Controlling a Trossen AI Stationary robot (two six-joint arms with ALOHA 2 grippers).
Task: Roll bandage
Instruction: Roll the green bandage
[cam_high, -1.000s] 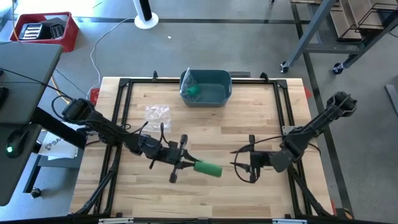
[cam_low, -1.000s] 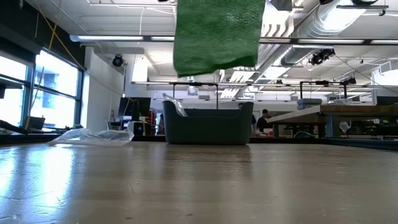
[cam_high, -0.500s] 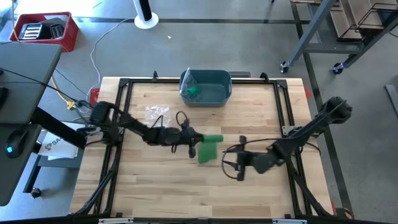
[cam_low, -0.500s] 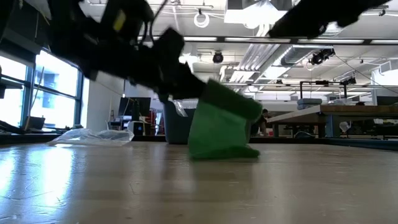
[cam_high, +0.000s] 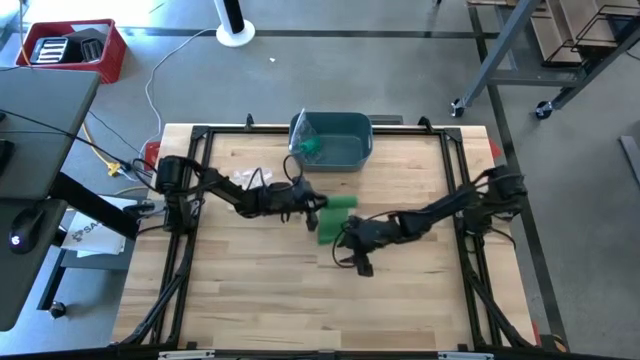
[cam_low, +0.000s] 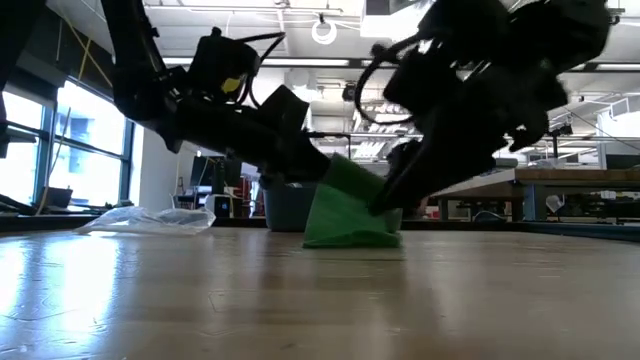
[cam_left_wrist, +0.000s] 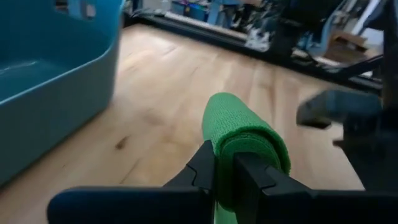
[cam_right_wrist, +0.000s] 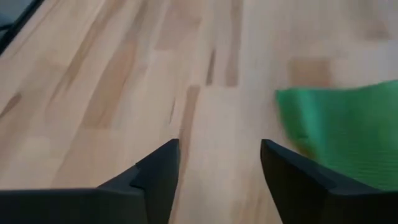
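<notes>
Left gripper (cam_left_wrist: 225, 171): fingers pinching the green bandage (cam_high: 337, 215), which is trailing onto the wooden table (cam_high: 250, 300) near its centre. Right gripper (cam_right_wrist: 219, 163): jaws about half open, holding nothing, hovering just beside the bandage. Teal bin (cam_high: 340, 140): sitting at the far edge. No legible writing.

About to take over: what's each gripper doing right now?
Left gripper: jaws shut on the green bandage.
Right gripper: jaws open, holding nothing, beside the bandage.
</notes>
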